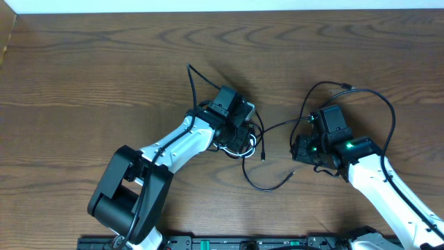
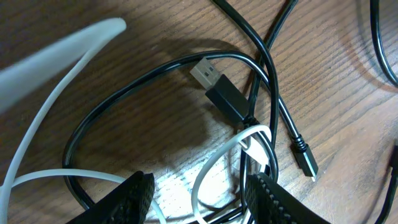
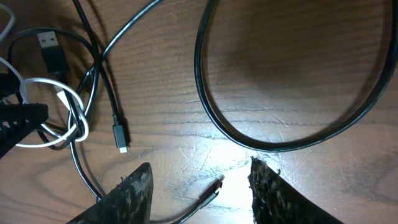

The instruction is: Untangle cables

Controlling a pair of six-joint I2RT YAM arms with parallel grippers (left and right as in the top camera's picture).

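The black cable (image 1: 258, 186) and the white cable (image 1: 229, 147) lie tangled at the table's middle. In the left wrist view the black cable (image 2: 124, 93) loops round its USB plug (image 2: 205, 73), with a small plug (image 2: 306, 162) to the right. The white cable (image 2: 214, 163) loops through it. My left gripper (image 2: 202, 199) is open, its fingers on either side of the white loop; overhead it (image 1: 243, 135) sits over the tangle. My right gripper (image 3: 199, 193) is open, with a small black plug end (image 3: 214, 186) lying between its fingertips. It (image 1: 300, 149) is right of the tangle.
A thicker black wire (image 3: 280, 144) forms a wide loop on the wood just beyond my right fingers; overhead it (image 1: 388, 111) arcs round the right arm. The left arm's own wire (image 1: 191, 83) rises behind the tangle. The table (image 1: 104, 62) is brown wood.
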